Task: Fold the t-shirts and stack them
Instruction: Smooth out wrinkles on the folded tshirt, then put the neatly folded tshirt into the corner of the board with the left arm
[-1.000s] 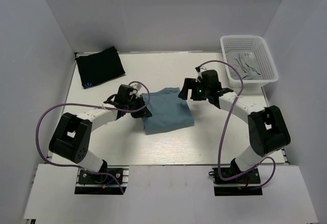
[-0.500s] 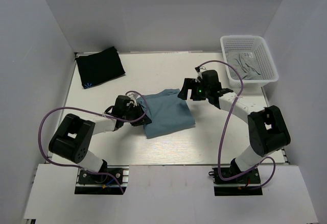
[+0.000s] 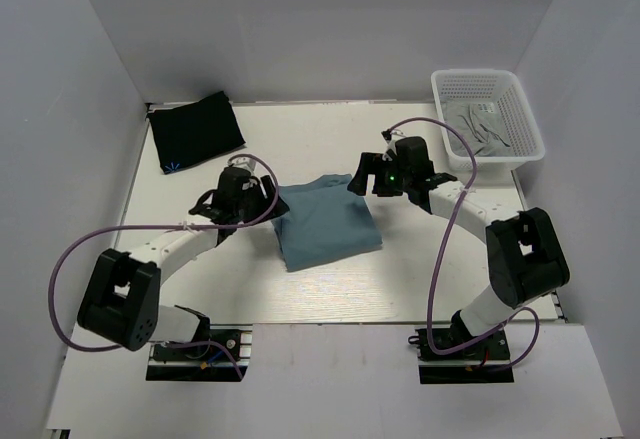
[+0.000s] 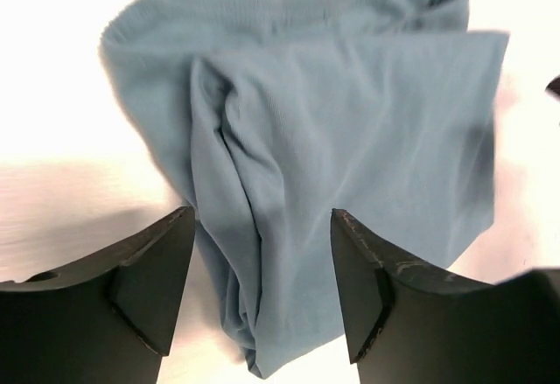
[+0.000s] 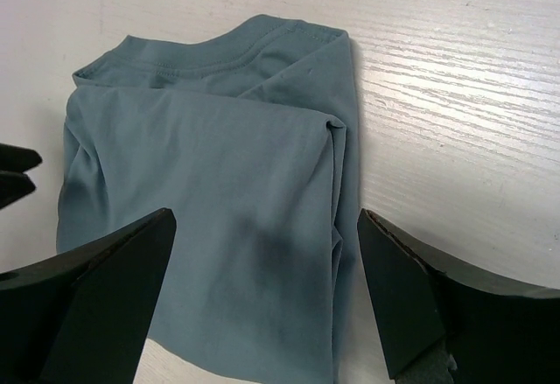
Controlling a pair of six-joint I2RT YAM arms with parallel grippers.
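A dusty teal-blue t-shirt (image 3: 328, 221) lies folded into a rough rectangle in the middle of the table, collar toward the back. My left gripper (image 3: 264, 199) hovers at its left edge with the jaws open. The cloth (image 4: 350, 130) shows below and between the left gripper (image 4: 262, 226), not pinched. At the shirt's far right corner my right gripper (image 3: 362, 181) stands wide open above the cloth (image 5: 219, 226), holding nothing (image 5: 267, 226). A black t-shirt (image 3: 195, 129) lies folded at the back left, with a small light-blue mark at its near corner.
A white mesh basket (image 3: 440, 84) stands at the back right with grey cloth (image 3: 485, 124) inside. White walls close in the table on the left, back and right. Purple cables loop beside both arms.
My left gripper has opened and let go of the teal shirt's left edge, then drawn slightly back from it. The shirt has settled flat. The right arm has not moved.
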